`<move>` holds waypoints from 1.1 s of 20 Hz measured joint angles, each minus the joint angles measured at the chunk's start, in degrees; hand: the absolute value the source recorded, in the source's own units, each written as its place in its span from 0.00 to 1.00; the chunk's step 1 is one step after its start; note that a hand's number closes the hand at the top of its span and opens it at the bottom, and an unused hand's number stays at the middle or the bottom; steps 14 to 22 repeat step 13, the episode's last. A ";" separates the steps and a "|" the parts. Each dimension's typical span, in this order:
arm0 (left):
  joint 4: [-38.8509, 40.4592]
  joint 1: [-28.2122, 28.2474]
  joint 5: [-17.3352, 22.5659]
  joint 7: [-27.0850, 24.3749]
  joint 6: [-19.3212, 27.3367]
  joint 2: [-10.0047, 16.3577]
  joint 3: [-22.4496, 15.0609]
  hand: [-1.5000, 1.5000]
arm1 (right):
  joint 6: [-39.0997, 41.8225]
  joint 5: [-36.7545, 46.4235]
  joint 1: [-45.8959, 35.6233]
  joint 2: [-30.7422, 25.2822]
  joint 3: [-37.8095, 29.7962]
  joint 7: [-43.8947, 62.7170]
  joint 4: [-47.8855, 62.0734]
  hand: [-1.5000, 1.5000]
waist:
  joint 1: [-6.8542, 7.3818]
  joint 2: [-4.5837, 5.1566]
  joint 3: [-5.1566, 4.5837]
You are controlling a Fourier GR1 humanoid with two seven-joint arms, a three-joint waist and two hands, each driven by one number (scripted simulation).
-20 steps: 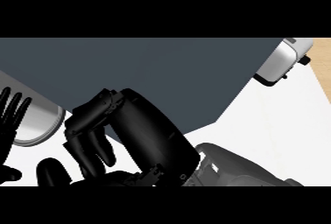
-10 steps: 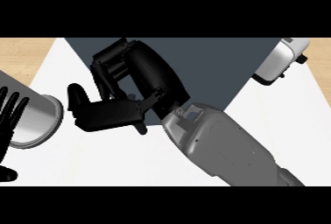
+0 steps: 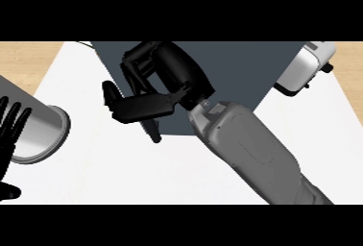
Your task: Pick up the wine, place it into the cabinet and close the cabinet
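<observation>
In the head view, the only 1 here, the biggest risk I see is that the wine cannot be checked. No bottle shows anywhere, so it may be inside the dark cabinet (image 3: 241, 62), hidden under the right hand (image 3: 142, 108), or out of frame. If it stands just inside the opening, a door swung shut could knock it over or jam against it. If it is not inside at all, shutting the cabinet would end the task wrongly. A 2nd risk, as I judge it, comes from where the right hand sits. It lies over the cabinet's near left corner, half over the box and half over the white counter (image 3: 127, 173), so a push from there could shove the whole cabinet rather than its door. The grey forearm (image 3: 248, 149) also crosses the cabinet's front edge and could catch it. Whether the right hand is clenched or released I cannot tell, and I see nothing grasped in it. The left hand (image 3: 10, 129) rests at the left edge, fingers straight and up, holding nothing, just in front of a grey cylinder (image 3: 42, 117). A white appliance (image 3: 305, 67) stands beside the cabinet's right side.
</observation>
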 measured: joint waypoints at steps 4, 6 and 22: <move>-0.06 -0.44 0.22 0.84 -0.29 -0.07 -0.02 0.00 | 4.30 -0.40 0.16 -0.83 -0.96 -3.80 2.29 1.00 | 0.44 -0.50 -0.27; -0.13 -0.62 -0.01 0.62 -0.27 -0.25 0.11 0.00 | 5.73 -0.50 -0.13 -1.19 -1.36 -4.88 3.39 1.00 | 0.62 -0.61 -0.27; -1.11 -1.18 0.09 1.72 -0.22 -0.31 -0.09 0.00 | 8.11 0.10 -0.01 -1.78 -1.59 -7.61 4.91 1.00 | 0.93 -1.11 -0.30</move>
